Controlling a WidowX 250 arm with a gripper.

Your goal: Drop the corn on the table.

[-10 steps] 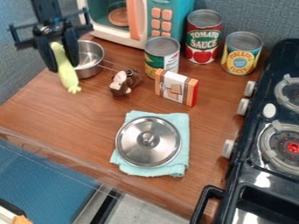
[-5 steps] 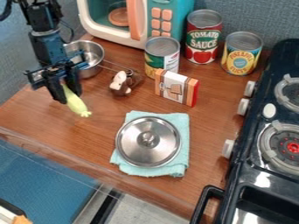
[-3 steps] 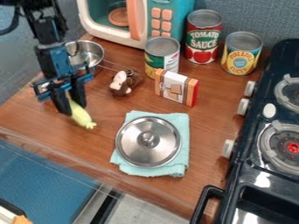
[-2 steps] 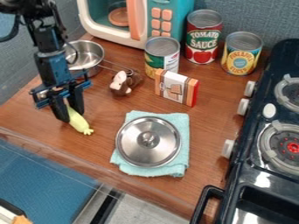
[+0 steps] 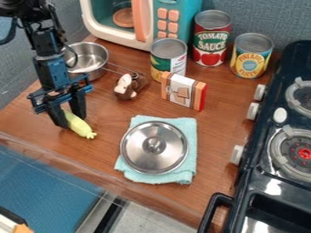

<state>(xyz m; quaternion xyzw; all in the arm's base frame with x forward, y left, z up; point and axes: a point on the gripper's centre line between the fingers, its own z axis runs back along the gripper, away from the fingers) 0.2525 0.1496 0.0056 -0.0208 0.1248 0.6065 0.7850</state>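
gripper [image 5: 73,123]: opening around corn [image 5: 80,127] | corn: low at surface [image 5: 112,120], left of towel [image 5: 188,128] in view, contact unclear | release: keep opening slowly, lift straight, avoid dragging

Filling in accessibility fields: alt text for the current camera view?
Black gripper opening around yellow-green corn on or just above a wooden table, at left. Metal lid on turquoise cloth at centre; cans and toy microwave behind, black stove at right.
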